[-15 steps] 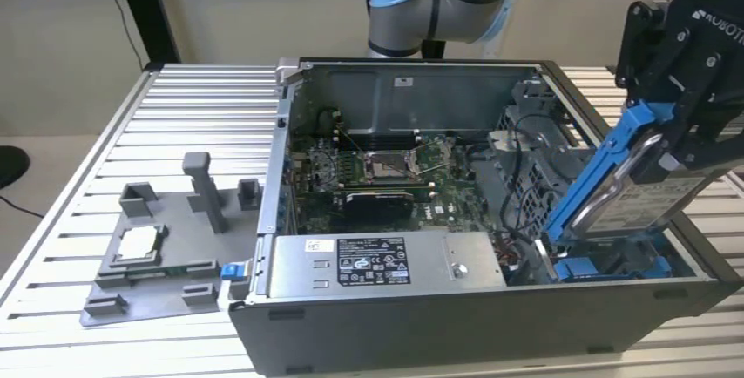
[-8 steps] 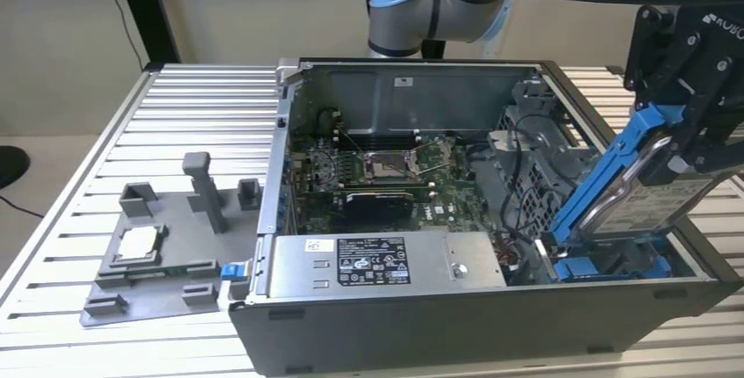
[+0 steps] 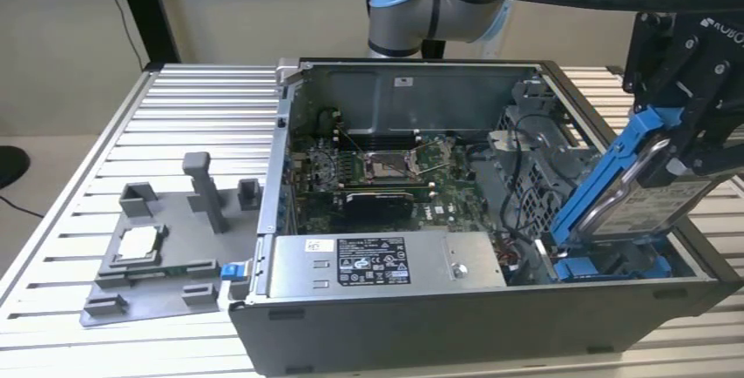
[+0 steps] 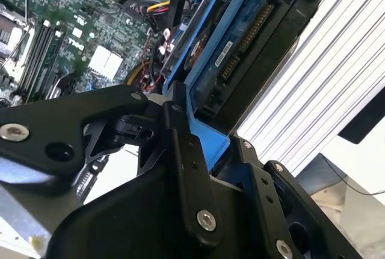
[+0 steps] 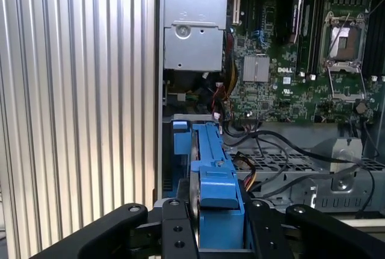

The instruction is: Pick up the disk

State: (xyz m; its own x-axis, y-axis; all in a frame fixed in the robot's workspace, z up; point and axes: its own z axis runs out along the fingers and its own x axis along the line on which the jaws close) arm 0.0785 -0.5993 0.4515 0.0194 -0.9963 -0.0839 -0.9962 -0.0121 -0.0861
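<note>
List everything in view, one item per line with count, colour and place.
disk: one, silver-grey in a blue frame, tilted, lifted above the case's corner at the exterior view's right, gripped by the hand.
computer case: one, dark grey, open, on the table.
motherboard: one, green, inside the case.
power supply box: one, grey with a black-white label, at the case's near wall.
fixture plate: one, grey, beside the case at the exterior view's left.
chip: one, silver, on the fixture plate.
table: one, ribbed silver.
hand: one, black, shut on the disk.
</note>
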